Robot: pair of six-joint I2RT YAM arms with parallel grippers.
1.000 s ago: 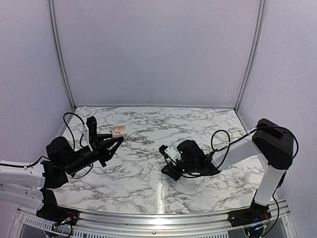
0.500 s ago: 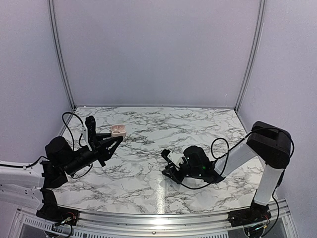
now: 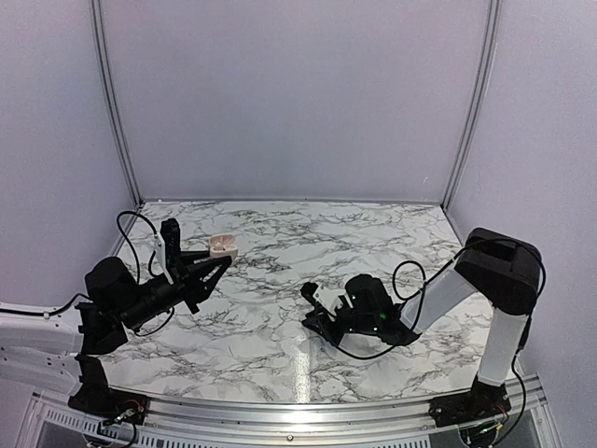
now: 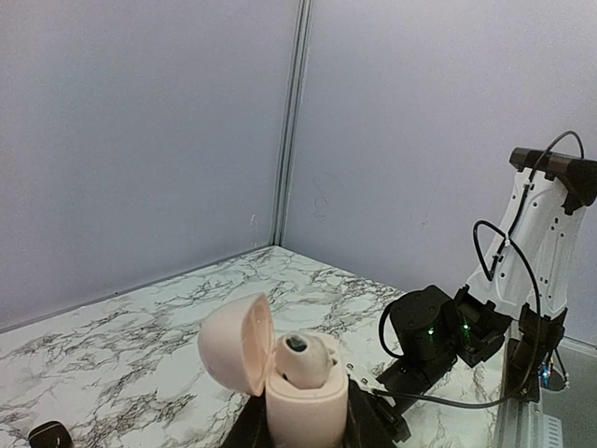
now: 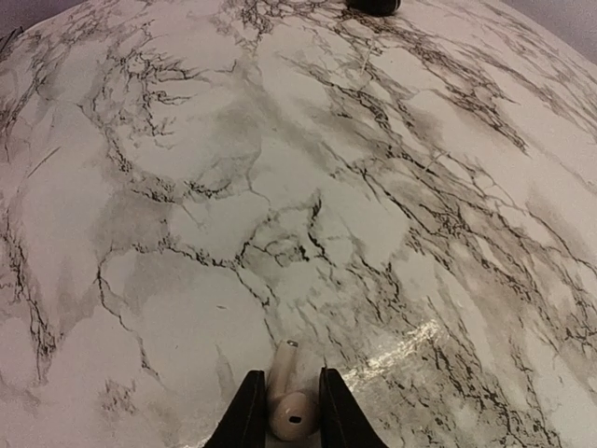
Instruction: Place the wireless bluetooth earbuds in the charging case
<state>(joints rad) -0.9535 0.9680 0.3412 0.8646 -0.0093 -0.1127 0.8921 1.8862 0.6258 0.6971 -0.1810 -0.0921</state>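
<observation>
Now left jaws clamp open charging case (image 4: 306, 399) — right jaws pinch cream earbud (image 5: 289, 409) on table (image 5: 373, 187).

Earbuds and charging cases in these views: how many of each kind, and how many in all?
Charging case: 1, open, held by the left gripper.
Earbuds: 2, one seated in the case, one on the table between the fingers of the right gripper.
Total: 3.
</observation>
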